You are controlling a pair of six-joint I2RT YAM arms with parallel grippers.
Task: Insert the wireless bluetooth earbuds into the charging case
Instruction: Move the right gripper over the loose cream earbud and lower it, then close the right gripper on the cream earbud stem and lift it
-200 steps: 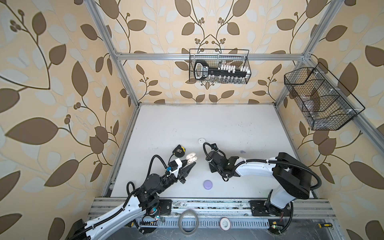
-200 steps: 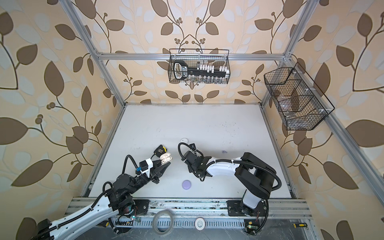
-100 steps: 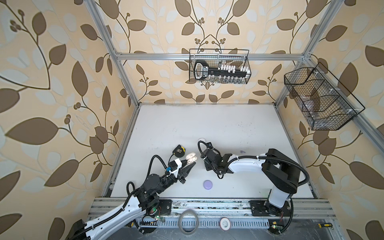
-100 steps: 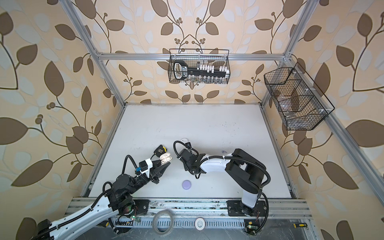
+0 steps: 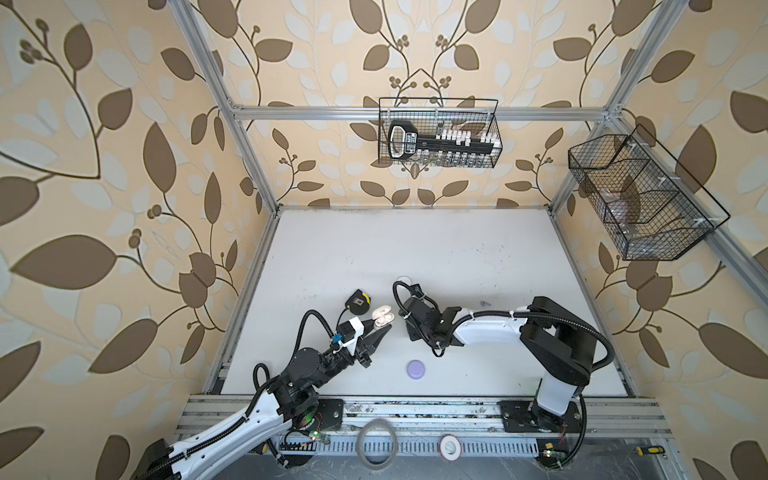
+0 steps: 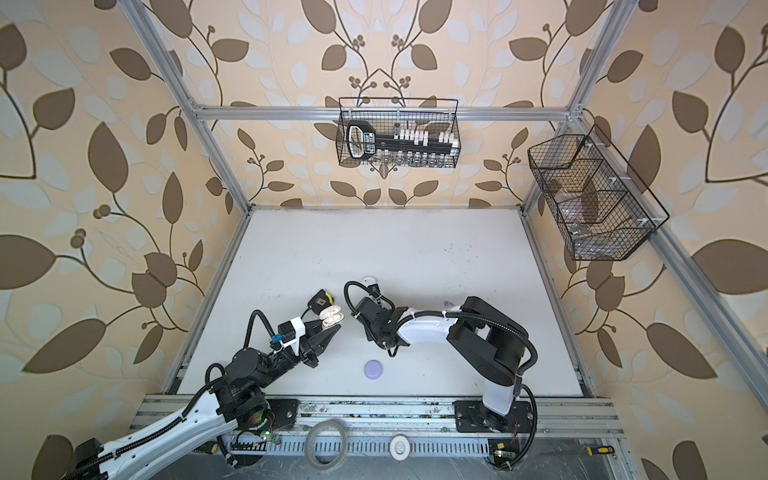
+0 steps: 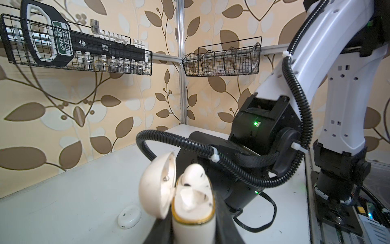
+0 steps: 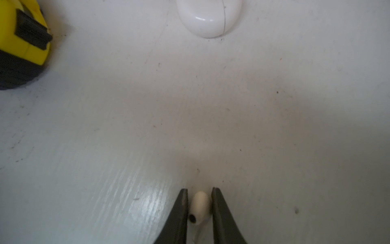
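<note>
The right jaws, wider a moment ago, are drawn about an earbud on the table near the charging case clenched by the left jaws, pinch unconfirmed, pickup judged imminent.

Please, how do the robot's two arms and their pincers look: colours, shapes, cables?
Both arms have white shells and black joints: left arm, right arm. A black ribbed cable hose runs along each, fixed with white ties. The left pincer and right pincer have dark, tapering fingers. A small green light glows on a black joint of the right arm.
</note>
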